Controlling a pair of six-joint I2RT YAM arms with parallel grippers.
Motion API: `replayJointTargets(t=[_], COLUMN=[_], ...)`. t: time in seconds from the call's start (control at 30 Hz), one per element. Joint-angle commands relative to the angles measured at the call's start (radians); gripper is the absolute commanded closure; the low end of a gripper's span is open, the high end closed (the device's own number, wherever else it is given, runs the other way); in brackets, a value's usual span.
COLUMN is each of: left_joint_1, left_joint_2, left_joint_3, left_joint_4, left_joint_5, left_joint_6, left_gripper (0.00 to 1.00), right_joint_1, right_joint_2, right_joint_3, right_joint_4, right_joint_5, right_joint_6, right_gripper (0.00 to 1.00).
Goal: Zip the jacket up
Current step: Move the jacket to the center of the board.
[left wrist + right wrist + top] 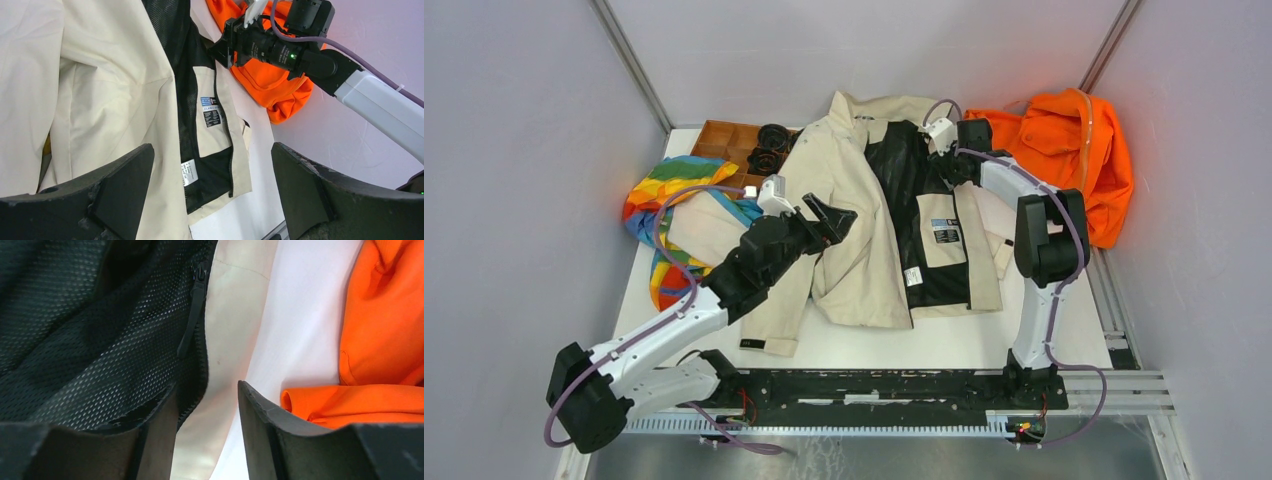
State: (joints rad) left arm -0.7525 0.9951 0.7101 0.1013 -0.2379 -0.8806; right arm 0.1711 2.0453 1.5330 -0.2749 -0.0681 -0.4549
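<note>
White arms [659, 335], black joints [1049, 235] and jaws, purple cables [360, 66].

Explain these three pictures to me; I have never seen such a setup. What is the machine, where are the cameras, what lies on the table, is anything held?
These are two robot arms bolted at the near edge of a white table, each ending in a two-finger pincer. The wide picture comes from a fixed camera above and behind them; the other two come from cameras on the wrists, so each shows its own pincer at the bottom. On the table lie a beige jacket, spread open with black lining showing, an orange garment, a rainbow-striped cloth and a wooden tray. The left pincer is open above the jacket and holds nothing. The right pincer is open too, straddling the jacket's zipper edge without clamping it.
</note>
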Motion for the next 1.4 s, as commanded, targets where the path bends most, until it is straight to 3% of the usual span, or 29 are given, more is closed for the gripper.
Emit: replayJointTargets(t=[0.0,0.23,0.47,0.63,1.0,1.2,1.37], left_joint_1=[0.003,0.005,0.005,0.005,0.005,0.005,0.005], left_joint_2=[0.031,0.067,0.106,0.169,0.424,0.575,0.729], left_joint_3=[0.062,0.080,0.056,0.040,0.133,0.243,0.406], left_joint_4=[0.025,0.046,0.158,0.294,0.435,0.407,0.247], left_joint_5=[-0.012,0.019,0.086,0.161,0.328,0.360,0.418], left_joint_6=[0.000,0.003,-0.029,-0.061,-0.133,-0.154,-0.171], left_gripper=[0.07,0.07,0.08,0.09,0.12,0.17,0.28], right_joint_1=[0.010,0.009,-0.004,-0.015,-0.015,-0.015,-0.015], right_joint_2=[0.039,0.028,-0.174,-0.331,-0.602,-0.681,-0.703], right_joint_3=[0.056,0.037,-0.142,-0.277,-0.556,-0.715,-0.813], right_joint_4=[0.035,0.088,0.161,0.157,0.149,0.194,0.257], right_joint_5=[0.062,0.082,0.015,-0.098,-0.259,-0.337,-0.383], right_joint_6=[-0.018,-0.022,-0.017,0.064,0.157,0.221,0.285], right_gripper=[0.52,0.79,0.93,0.94,0.94,0.94,0.93])
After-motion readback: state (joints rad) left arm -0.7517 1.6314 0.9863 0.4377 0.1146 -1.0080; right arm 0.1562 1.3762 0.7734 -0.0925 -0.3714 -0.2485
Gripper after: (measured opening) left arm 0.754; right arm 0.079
